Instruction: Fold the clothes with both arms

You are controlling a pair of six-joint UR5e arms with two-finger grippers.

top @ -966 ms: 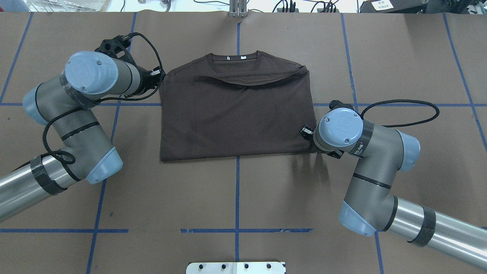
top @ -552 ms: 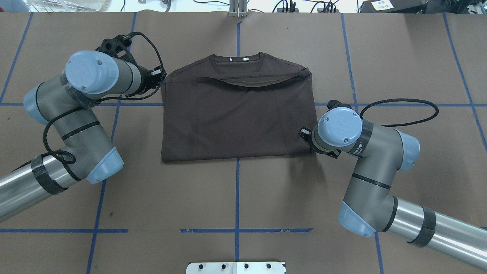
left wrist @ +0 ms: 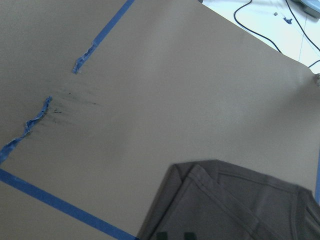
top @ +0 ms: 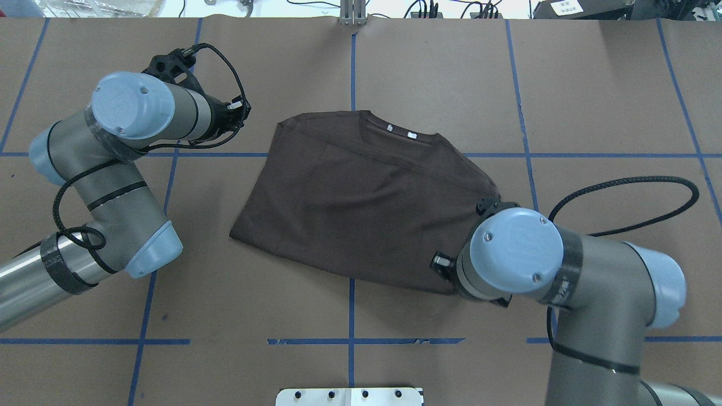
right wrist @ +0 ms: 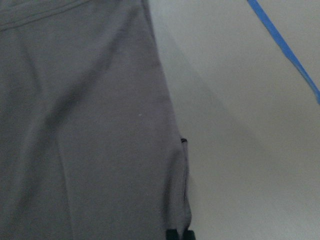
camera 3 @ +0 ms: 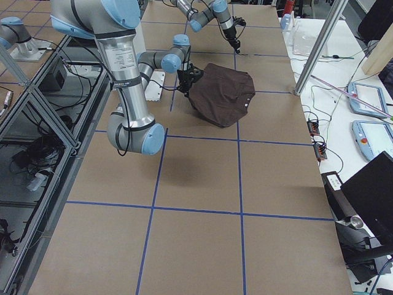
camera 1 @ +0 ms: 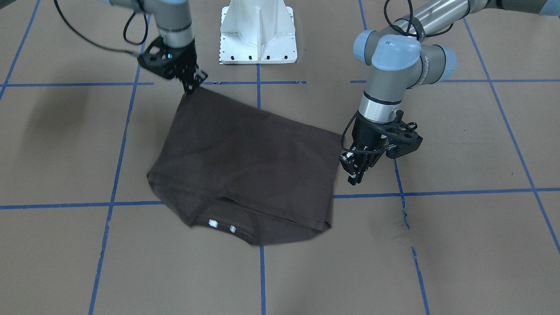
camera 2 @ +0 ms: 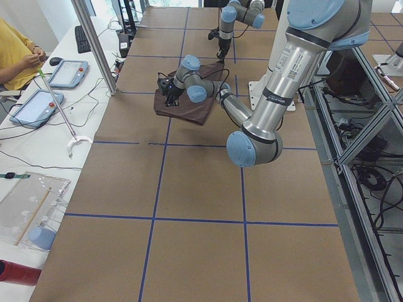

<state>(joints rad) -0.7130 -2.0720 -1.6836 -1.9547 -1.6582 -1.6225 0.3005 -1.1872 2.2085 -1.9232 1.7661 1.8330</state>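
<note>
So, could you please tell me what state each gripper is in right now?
Left gripper: open, holding nothing, apart from the T-shirt.
Right gripper: shut on a corner of the T-shirt.

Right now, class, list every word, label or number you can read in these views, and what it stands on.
None can be read.
White neck labels on the T-shirt: too small.
Sticker on the left arm: blurred.
Paper label on the black box beyond the table: blurred.
</note>
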